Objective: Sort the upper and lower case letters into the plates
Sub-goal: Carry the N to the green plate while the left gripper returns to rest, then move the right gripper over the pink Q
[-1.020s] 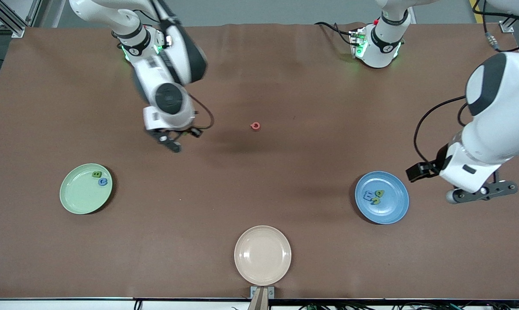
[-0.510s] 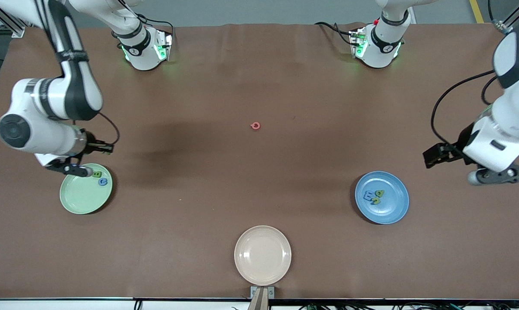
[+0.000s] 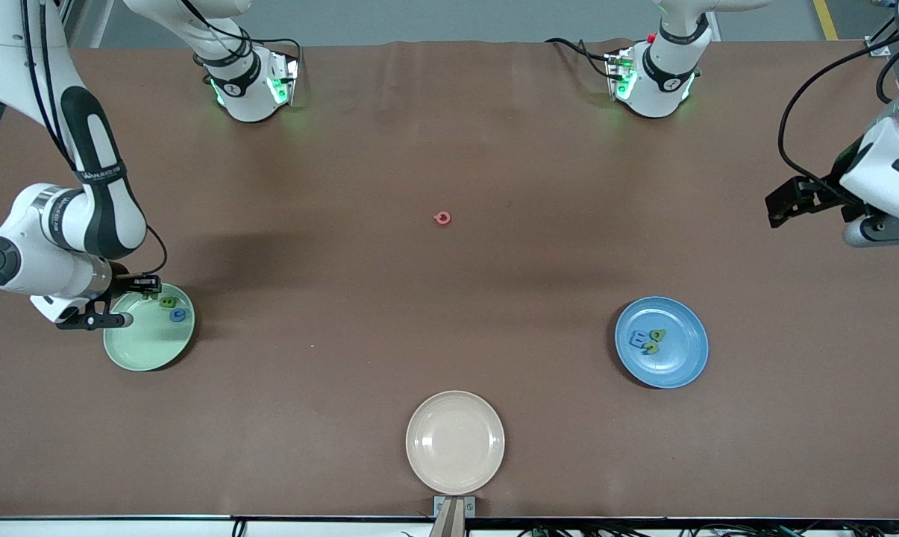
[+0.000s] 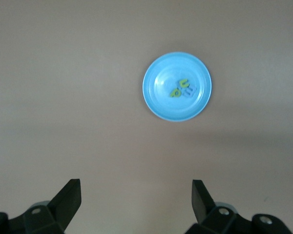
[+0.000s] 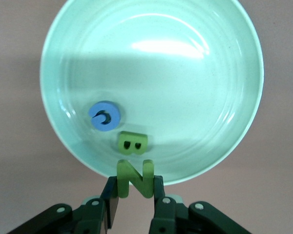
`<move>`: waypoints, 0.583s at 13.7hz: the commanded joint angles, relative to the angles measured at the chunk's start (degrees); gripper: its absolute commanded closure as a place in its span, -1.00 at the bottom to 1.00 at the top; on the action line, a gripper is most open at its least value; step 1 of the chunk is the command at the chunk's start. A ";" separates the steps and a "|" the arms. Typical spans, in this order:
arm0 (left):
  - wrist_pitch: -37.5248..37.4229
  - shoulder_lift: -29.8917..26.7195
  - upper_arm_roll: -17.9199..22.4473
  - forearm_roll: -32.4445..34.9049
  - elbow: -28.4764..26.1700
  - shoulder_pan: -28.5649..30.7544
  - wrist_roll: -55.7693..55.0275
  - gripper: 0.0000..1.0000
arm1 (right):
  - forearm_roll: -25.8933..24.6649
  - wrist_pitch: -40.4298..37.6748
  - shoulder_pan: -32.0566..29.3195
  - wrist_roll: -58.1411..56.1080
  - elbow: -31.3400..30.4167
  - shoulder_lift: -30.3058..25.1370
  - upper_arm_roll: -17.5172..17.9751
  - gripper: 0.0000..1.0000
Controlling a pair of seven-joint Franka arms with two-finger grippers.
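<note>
The right gripper point(image 3: 145, 289) hangs over the rim of the mint green plate point(image 3: 139, 344), at the edge of that plate farthest from the front camera, and its fingers point(image 5: 112, 207) are pinched on a green letter N point(image 5: 134, 178), which stands upright between them just above the rim in the right wrist view. In the mint green plate lie a green letter B point(image 3: 168, 302) and a blue letter C point(image 3: 177, 315), touching or nearly touching each other, both in the part of the plate farthest from the front camera and toward the left arm's end of the table. A pinkish red letter point(image 3: 442, 218) lies alone on the brown table point(image 3: 449, 298), well apart from the mint green plate, farther from the front camera than it and toward the left arm's end. A beige plate point(image 3: 455, 441) sits nearer to the front camera than the mint green plate, at the table's edge. The blue plate point(image 3: 662, 342) lies well apart from the mint green plate, toward the left arm's end of the table, at about the same depth; it holds a small cluster of letters point(image 3: 647, 340), green and blue, touching one another. The left gripper point(image 4: 136, 202) waits high over bare table at the left arm's end, with its fingers spread wide apart and nothing between them.
</note>
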 commanded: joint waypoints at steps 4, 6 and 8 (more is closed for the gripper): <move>0.70 -4.45 1.86 -2.46 -4.73 -1.00 1.16 -1.00 | 0.59 -0.56 -3.73 -6.92 5.47 4.38 1.44 0.52; 0.78 -4.19 1.86 -2.55 -4.38 -1.00 1.16 -1.00 | 1.03 0.48 -4.09 -7.02 5.30 5.26 1.53 0.50; 0.87 -4.09 1.77 -2.55 -4.29 -1.17 1.16 -1.00 | 1.74 1.54 -4.52 -7.11 5.21 6.49 1.53 0.48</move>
